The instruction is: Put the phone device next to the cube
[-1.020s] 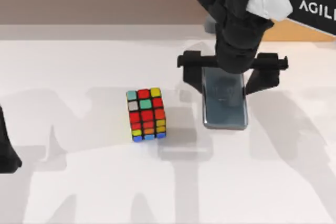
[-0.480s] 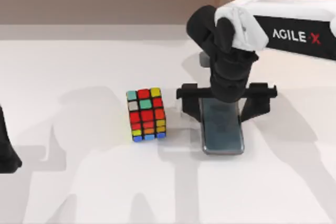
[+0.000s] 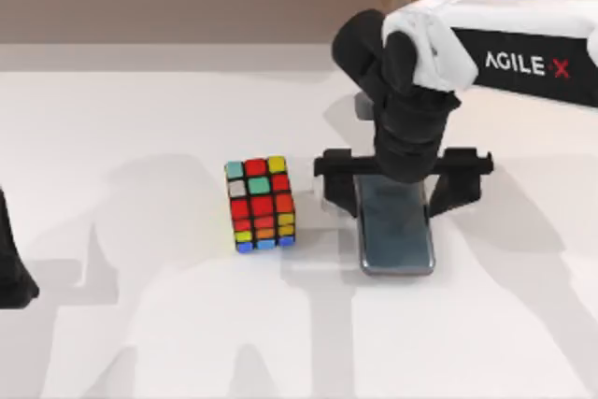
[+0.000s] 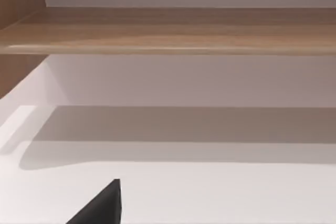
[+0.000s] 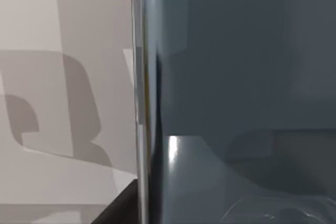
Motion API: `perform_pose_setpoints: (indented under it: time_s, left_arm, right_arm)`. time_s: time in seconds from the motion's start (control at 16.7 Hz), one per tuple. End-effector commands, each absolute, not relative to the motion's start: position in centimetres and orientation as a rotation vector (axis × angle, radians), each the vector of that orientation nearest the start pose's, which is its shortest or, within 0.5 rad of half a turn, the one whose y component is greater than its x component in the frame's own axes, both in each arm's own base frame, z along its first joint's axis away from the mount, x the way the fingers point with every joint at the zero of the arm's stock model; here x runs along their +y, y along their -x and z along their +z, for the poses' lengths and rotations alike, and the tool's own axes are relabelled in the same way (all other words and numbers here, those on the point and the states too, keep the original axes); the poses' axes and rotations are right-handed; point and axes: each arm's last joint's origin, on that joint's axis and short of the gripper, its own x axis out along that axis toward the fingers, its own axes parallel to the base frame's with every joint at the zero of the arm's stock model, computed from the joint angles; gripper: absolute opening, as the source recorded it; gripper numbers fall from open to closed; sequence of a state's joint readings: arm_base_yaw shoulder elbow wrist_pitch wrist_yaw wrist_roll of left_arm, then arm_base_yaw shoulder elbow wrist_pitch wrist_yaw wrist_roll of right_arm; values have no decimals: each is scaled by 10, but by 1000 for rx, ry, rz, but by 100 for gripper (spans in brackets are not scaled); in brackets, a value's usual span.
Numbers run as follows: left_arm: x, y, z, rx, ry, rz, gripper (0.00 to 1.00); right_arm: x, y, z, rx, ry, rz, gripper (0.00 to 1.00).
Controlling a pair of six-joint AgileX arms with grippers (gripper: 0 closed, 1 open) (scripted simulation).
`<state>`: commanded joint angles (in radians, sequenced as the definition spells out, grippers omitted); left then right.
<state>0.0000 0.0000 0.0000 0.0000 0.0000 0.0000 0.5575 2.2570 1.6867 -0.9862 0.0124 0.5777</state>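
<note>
At the far left edge of the white tabletop [image 3: 140, 324] you see your left arm parked, a dark part of it just inside the top view; whether its tool is released or clenched, you cannot tell. Moving right, the cube [image 3: 260, 204] sits on the tabletop left of centre, its red, orange and yellow stickers facing up. Just beside it to the right, with a narrow strip of tabletop between them, the phone device [image 3: 396, 231] lies flat, its long side parallel to the cube. Your right tool [image 3: 403, 179] is over the phone's far end, its fingers closed on the phone's two long edges, holding it.
</note>
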Motion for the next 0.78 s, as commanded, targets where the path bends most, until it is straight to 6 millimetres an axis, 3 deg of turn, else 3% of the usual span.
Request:
perform_pose_setpoints:
  time_s: [0.54,0.78]
  left_arm:
    - [-1,-106,160,0,0,0,100]
    - [-1,-106,160,0,0,0,100]
  right_arm:
    - [233,-365,123,1554,-8,-8,98]
    - [233,-365,123,1554,-8,-8,100]
